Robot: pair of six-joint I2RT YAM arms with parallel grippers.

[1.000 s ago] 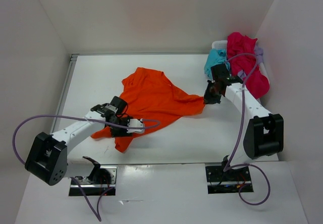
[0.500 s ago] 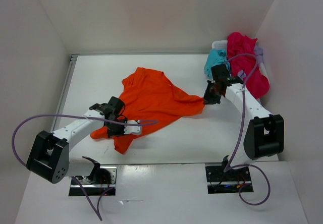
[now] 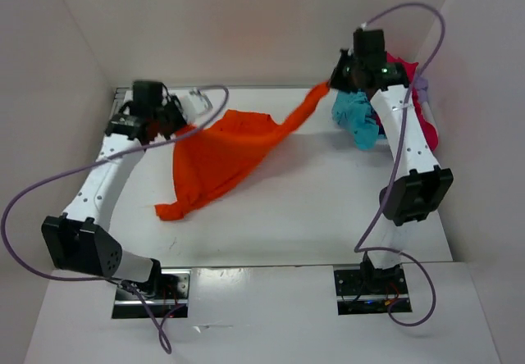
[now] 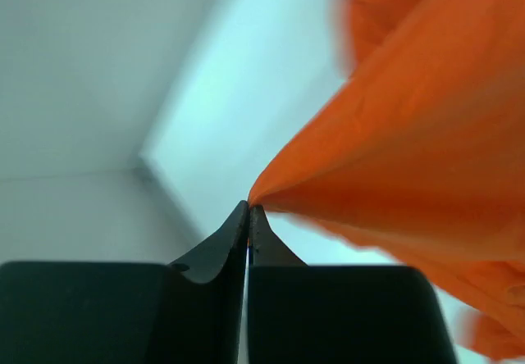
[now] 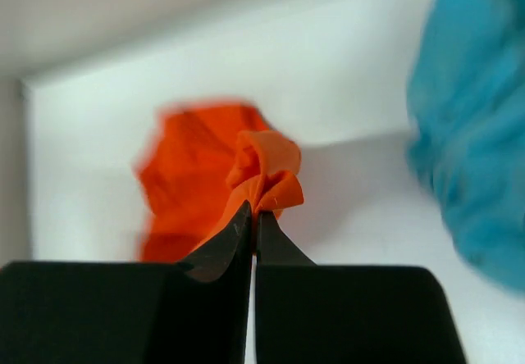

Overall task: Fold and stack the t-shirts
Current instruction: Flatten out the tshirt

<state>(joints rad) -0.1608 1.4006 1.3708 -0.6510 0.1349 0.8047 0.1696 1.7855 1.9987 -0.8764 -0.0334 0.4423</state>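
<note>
The orange t-shirt (image 3: 225, 152) hangs stretched between both grippers above the table, its lower corner (image 3: 168, 211) still trailing on the surface. At the back left, my left gripper (image 3: 182, 125) is shut on one corner; in its wrist view the jaws (image 4: 248, 208) pinch the orange cloth (image 4: 410, 159). My right gripper (image 3: 330, 84), raised at the back right, is shut on the opposite corner, where bunched orange cloth (image 5: 264, 171) sits at the tips (image 5: 254, 210). The turquoise t-shirt (image 3: 358, 120) and the magenta-red t-shirt (image 3: 427, 133) lie heaped at the right. A bit of lavender (image 3: 421, 81) shows behind the right arm.
White walls close in the table (image 3: 328, 208) at the back and on both sides. The right arm crosses in front of the heap of shirts and hides the basket. The turquoise cloth (image 5: 476, 151) hangs close to the right gripper. Purple cables loop from both arms.
The left gripper has shut on the orange shirt's corner. Both arms have risen and swung toward the back wall, lifting the shirt off the table and stretching it between them.
</note>
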